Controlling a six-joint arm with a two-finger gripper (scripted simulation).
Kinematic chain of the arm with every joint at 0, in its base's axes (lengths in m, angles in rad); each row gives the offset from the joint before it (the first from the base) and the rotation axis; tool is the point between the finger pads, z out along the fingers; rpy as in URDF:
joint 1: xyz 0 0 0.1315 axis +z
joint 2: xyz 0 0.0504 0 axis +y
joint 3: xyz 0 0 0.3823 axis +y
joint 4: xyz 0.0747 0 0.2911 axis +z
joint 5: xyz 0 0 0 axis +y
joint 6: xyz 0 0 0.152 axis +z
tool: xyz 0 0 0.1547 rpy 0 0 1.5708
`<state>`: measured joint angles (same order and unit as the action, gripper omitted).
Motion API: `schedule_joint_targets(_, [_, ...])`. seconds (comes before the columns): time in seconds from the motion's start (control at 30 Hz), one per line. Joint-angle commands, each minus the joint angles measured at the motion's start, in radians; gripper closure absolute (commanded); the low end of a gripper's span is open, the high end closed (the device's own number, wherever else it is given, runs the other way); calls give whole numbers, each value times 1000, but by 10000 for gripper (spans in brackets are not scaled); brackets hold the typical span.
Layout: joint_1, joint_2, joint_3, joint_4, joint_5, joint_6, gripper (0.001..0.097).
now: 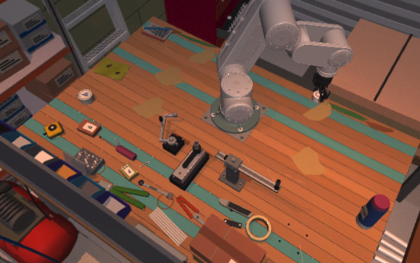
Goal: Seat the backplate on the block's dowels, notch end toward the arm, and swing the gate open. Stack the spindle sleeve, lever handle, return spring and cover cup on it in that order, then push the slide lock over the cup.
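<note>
The cover cup (315, 95), a small white cylinder at the far right edge of the bench, is partly hidden behind my gripper (323, 96), which is down around it with its fingers open and holds nothing. The black block (189, 168) with the backplate on it sits at the near middle of the bench, a dark spindle sleeve (196, 145) upright at its far end. The lever handle (163, 127) stands on a small black base (173, 144) left of the block. The slide lock (246, 172), a grey rail on a post, lies right of the block.
Bins (56, 164) line the near-left edge. Pliers (187, 206), a tape ring (258, 227), a brick-coloured box (226, 244), a knife (236, 207) and a screwdriver (123, 150) lie near the front. A blue and red can (372, 211) stands at the right. Cardboard boxes (388, 72) sit behind the gripper.
</note>
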<state>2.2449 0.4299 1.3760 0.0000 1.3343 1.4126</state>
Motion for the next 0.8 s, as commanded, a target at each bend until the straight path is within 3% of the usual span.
schedule_joint_targets(0.0, [0, 2, 3, 0, -5, 0, 281])
schedule_joint_targets(0.77, [0, 11, 16, 0, -28, 0, 281])
